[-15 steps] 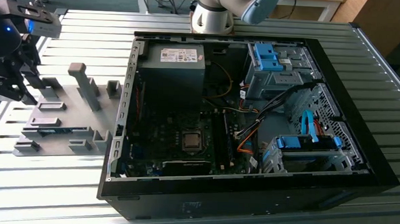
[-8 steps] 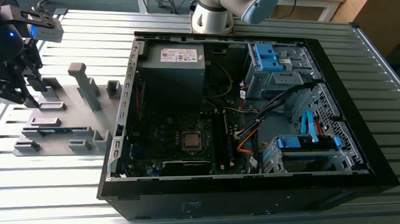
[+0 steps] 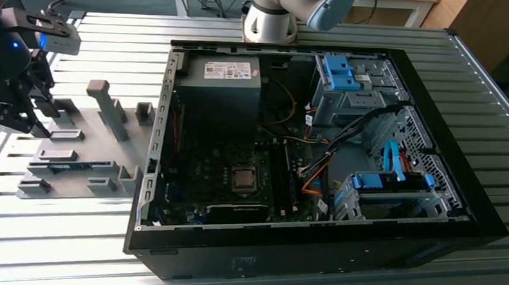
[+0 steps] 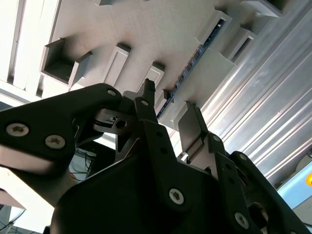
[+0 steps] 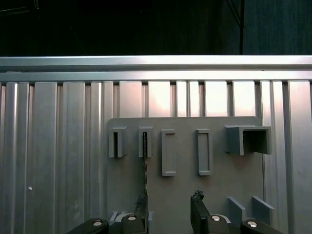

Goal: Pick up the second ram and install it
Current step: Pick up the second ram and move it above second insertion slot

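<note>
Grey plastic fixture plate [image 3: 87, 148] on the ribbed metal bench [image 3: 61, 237], at the bench's edge on the exterior view's left, beside the open computer case [image 3: 319, 248].

Second ram [image 3: 68, 166]: blue-green strip standing on its long edge in the plate's slotted blocks, near the plate edge closest to the exterior camera. The long axis runs along that edge, flat faces upright. In the first wrist view it is edge-on, a thin dark line pointing from the end effector toward the plate's far edge.

End effector [image 5: 169, 209]: above the plate, released, fingers [image 5: 141, 214] spread with nothing between them and not touching the board.

Step in hand, as I judge it: lining up for the pick.
- The strip appears in line with one finger rather than with the gap. A sideways correction looks needed so that the board sits midway.
- Keep the finger faces parallel to the board's flat faces, and grip the bare upper edge between the blocks — not the chips.
- Descend straight; any tilt could jam the board in its slots
</note>
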Tool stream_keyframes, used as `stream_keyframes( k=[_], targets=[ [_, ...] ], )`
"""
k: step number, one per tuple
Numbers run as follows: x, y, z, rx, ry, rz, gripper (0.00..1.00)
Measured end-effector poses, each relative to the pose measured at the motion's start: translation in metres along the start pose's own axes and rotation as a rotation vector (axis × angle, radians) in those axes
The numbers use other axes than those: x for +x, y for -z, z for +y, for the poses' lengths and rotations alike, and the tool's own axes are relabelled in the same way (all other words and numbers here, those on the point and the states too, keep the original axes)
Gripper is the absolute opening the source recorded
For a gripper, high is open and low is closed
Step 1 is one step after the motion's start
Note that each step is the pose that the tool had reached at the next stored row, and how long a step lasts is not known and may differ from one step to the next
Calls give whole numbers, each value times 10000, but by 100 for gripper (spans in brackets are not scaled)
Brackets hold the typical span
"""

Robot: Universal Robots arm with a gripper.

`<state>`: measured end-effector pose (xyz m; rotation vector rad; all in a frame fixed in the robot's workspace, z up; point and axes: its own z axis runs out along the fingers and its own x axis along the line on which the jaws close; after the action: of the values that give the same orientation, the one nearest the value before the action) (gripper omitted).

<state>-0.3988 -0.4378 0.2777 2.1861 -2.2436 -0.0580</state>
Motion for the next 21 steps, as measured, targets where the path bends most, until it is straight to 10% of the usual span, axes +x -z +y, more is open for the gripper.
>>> stream_keyframes(
  k=[21],
  targets=[
    [12, -76, 28, -1, 0, 0, 47]
  ],
)
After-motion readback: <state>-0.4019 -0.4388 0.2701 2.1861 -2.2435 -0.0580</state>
